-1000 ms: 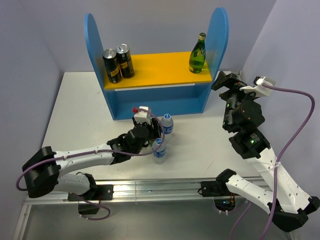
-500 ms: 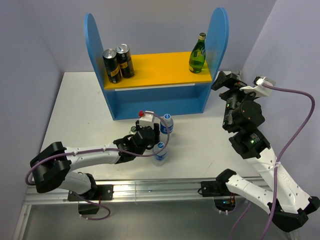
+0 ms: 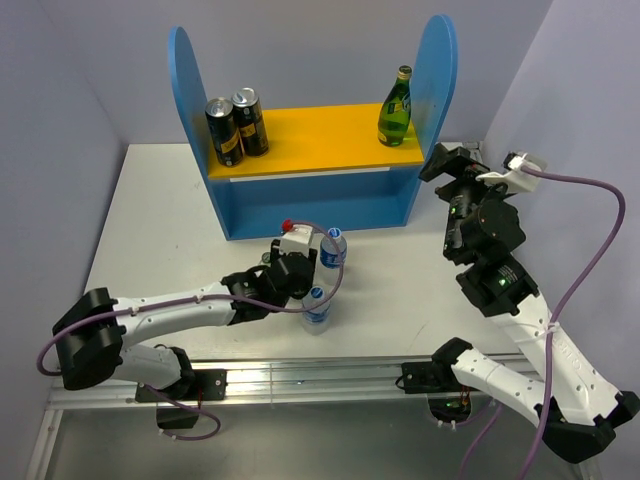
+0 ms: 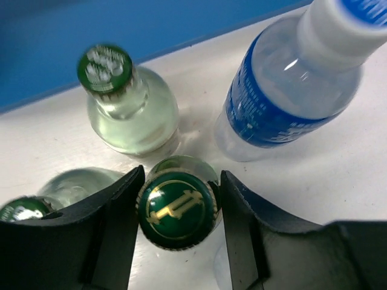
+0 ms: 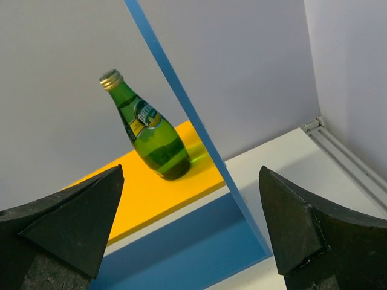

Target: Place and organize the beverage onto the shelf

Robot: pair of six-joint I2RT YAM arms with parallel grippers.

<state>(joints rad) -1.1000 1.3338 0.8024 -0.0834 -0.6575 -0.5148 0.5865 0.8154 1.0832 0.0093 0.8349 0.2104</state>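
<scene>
White tabletop (image 3: 160, 220), bottles crowded at left fingers (image 4: 109, 241).
Fingers bracket green-capped bottle (image 4: 177, 208), grip unclear; blue-label water bottle (image 4: 284, 96) just beside; right fingers (image 5: 60, 223) spread, facing shelf (image 3: 310, 195).

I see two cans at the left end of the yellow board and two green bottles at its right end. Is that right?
Not quite. Only one green bottle stands at the right end of the yellow board. The two cans at the left end are as you say. The top view shows the whole board, and the right wrist view shows the bottle standing alone.
</scene>
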